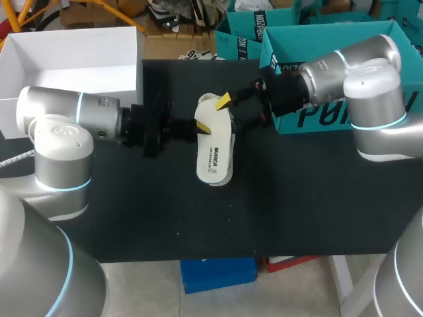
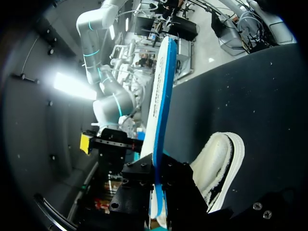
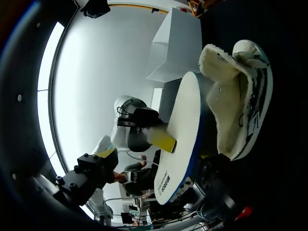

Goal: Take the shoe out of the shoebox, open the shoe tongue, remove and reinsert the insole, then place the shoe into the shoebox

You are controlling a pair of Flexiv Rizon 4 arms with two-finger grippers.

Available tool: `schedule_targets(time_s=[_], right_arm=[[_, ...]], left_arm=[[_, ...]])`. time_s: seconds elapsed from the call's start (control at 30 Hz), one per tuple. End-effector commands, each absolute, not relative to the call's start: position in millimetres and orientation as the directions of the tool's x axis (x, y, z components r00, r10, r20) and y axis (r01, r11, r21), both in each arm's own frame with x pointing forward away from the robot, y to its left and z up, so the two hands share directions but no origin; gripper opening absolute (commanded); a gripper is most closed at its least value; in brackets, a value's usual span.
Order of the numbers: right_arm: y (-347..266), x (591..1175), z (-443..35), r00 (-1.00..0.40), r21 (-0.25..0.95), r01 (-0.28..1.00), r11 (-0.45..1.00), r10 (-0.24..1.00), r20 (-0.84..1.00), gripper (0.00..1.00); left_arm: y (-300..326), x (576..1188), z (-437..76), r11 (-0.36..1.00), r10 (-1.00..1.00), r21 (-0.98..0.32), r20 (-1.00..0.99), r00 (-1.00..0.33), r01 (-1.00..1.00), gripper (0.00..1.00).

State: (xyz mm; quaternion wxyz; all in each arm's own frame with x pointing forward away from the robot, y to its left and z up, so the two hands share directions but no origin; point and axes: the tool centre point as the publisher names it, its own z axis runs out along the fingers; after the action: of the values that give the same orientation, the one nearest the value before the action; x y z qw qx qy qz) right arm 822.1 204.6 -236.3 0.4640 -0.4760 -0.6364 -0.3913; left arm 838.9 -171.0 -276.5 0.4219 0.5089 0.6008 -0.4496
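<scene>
A robotics lab is shown: a silver left arm (image 1: 59,132) and right arm (image 1: 357,72) are mounted at a black table (image 1: 297,198), with a white box (image 1: 73,82) and a teal box (image 1: 317,119) set at its far edge

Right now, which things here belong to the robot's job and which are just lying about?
In the job: white fleece-lined shoe; flat white insole with blue underside; white cardboard shoebox.
Lying about: open teal cardboard box.

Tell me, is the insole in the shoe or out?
Out. The left fingers clamp the insole by its edge, above the shoe, whose fleecy lining shows bare.
</scene>
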Motion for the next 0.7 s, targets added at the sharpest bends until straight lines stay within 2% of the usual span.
schedule_targets(time_s=[0.03,0.3,0.7], right_arm=[[190,792,-218,-0.101,0.092,0.995,0.044,0.392,0.914,1.00],[168,756,-211,-0.045,0.130,0.977,-0.170,0.432,0.901,1.00],[144,714,-202,0.010,0.169,0.928,-0.331,0.476,0.879,1.00]], left_arm=[[-163,836,-278,0.064,0.279,-0.130,-0.950,-0.143,0.989,0.00],[-155,828,-281,0.029,0.322,-0.182,-0.929,-0.182,0.983,0.00],[-153,820,-291,0.007,0.366,-0.226,-0.906,-0.213,0.974,0.00]])
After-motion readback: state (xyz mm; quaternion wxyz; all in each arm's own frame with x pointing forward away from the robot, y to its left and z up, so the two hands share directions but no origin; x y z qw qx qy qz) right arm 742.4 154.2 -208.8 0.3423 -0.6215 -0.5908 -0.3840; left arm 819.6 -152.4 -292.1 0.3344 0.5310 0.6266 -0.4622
